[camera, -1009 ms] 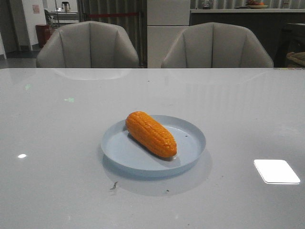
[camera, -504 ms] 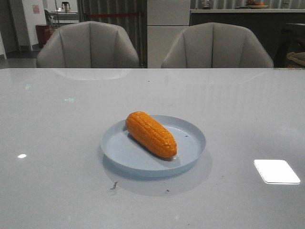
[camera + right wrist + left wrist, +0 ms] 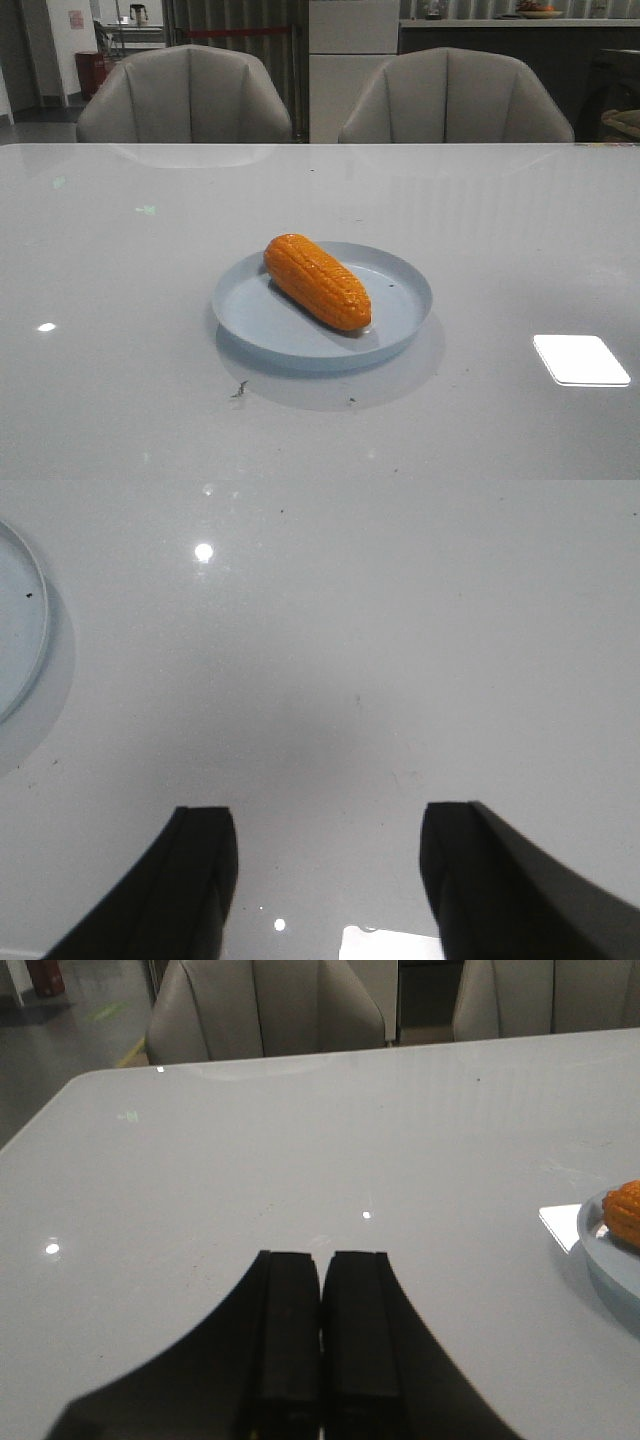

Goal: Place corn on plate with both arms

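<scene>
Glossy, ridged orange corn lies diagonally in the shallow round blue plate; left gripper pressed together, right gripper spread apart.

My front camera looks forward, low over the table, with the plate mid-frame and two chairs behind it. My left wrist camera sits close above its closed gripper, facing across the table to the same chairs; the plate clips its edge. My right wrist camera points steeply down past its spread gripper, catching only the plate rim.
</scene>
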`<action>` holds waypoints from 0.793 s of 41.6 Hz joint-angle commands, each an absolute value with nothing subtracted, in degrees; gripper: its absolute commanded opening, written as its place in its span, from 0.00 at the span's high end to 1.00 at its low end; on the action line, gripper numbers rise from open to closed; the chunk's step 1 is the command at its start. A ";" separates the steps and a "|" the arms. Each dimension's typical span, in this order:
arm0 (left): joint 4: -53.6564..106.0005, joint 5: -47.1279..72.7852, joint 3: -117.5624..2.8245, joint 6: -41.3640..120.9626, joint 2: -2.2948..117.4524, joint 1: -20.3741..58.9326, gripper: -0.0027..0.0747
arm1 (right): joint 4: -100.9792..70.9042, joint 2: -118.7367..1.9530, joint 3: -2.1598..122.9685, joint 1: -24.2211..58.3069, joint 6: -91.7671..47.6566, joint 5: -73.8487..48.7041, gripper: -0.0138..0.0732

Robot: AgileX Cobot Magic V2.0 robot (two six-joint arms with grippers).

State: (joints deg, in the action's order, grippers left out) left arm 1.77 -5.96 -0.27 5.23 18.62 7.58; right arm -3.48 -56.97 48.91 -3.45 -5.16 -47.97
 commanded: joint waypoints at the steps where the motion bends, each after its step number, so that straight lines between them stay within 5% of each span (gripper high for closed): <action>1: 2.32 -13.20 2.36 4.63 13.04 5.81 0.84 | -3.54 -55.99 50.45 -3.79 -5.28 -45.40 0.26; 15: 2.32 -4.76 2.77 4.63 -1.47 1.08 0.84 | -3.54 -55.99 50.45 -3.79 -5.28 -45.46 0.26; 33: 2.32 -5.65 2.77 4.63 -1.20 1.08 0.84 | -3.54 -56.04 50.45 -3.79 -5.28 -45.45 0.26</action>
